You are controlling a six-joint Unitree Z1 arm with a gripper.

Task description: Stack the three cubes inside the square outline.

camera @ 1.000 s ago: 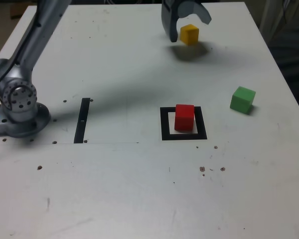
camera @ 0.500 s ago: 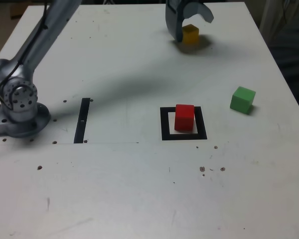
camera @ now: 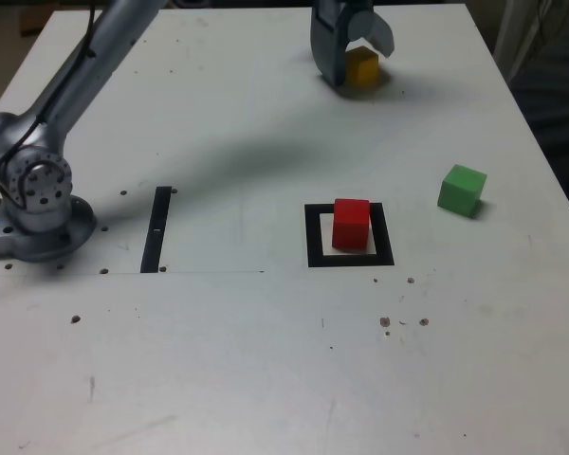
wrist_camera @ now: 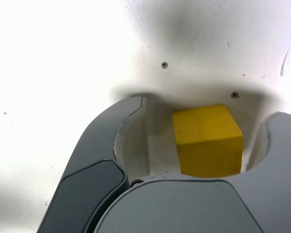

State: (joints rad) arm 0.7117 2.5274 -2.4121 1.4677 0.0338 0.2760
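Note:
At the table's far side the yellow cube (camera: 364, 67) rests on the surface, with my gripper (camera: 358, 63) lowered around it. In the wrist view the yellow cube (wrist_camera: 208, 138) sits between the two grey fingers of the gripper (wrist_camera: 208, 110). It lies close to one finger and a gap shows at the other, so the jaws are open and nothing is gripped. The red cube (camera: 351, 224) stands inside the square outline (camera: 313, 239) at mid-table. The green cube (camera: 462, 190) lies alone toward the exterior view's right.
The arm's base (camera: 38, 204) is bolted at the exterior view's left, and the arm reaches across the table's far half. A narrow black strip (camera: 157, 228) lies beside the base. The table's right edge runs to the right of the green cube.
The gripper has dropped from above the yellow cube down around it, and its jaws have narrowed toward the cube. The cubes have not moved.

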